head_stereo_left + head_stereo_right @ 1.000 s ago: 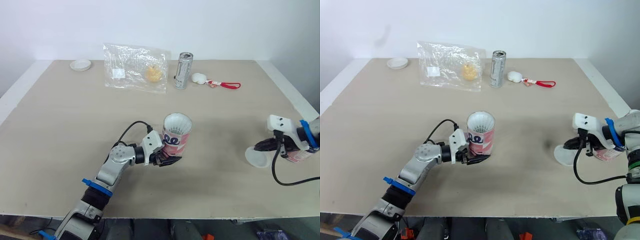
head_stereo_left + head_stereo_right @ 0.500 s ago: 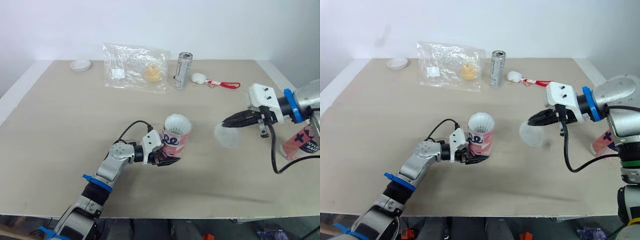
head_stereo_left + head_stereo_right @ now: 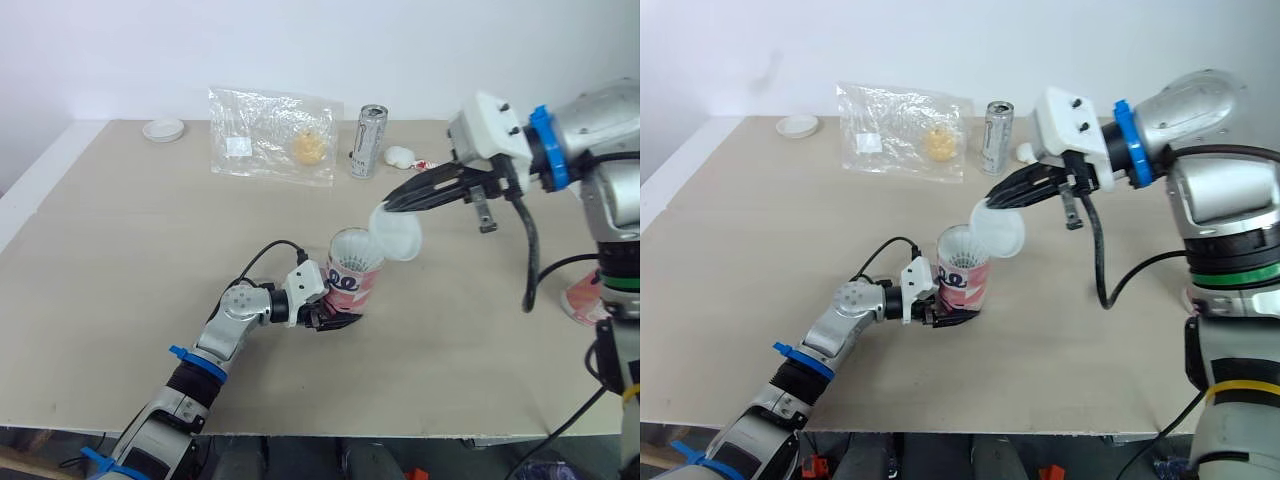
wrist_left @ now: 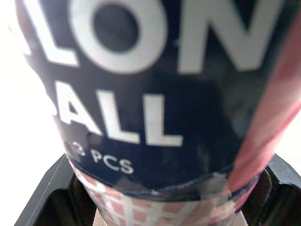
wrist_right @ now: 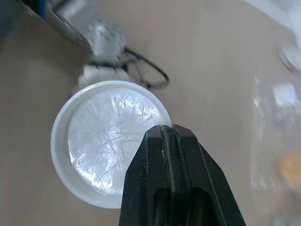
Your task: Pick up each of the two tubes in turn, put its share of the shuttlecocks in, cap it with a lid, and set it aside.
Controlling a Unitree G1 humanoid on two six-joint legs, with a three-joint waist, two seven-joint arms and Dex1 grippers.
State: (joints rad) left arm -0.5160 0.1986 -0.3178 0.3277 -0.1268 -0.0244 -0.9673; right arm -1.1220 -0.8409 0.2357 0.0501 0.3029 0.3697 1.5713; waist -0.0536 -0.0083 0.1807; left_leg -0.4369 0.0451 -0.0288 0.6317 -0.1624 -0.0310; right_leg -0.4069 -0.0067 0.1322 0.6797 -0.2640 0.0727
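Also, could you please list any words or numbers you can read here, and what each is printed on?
"LON": on the tube in the left gripper, cut off at the view's edge.
"ALL": same tube, the next line of the label, also cut off.
"PCS": third line of the label, after an unclear digit.
Can and bag sticker: print too small to read.
Lid: no text.

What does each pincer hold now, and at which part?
Left pincer holds the tube near its base; right pincer pinches the lid at its rim.
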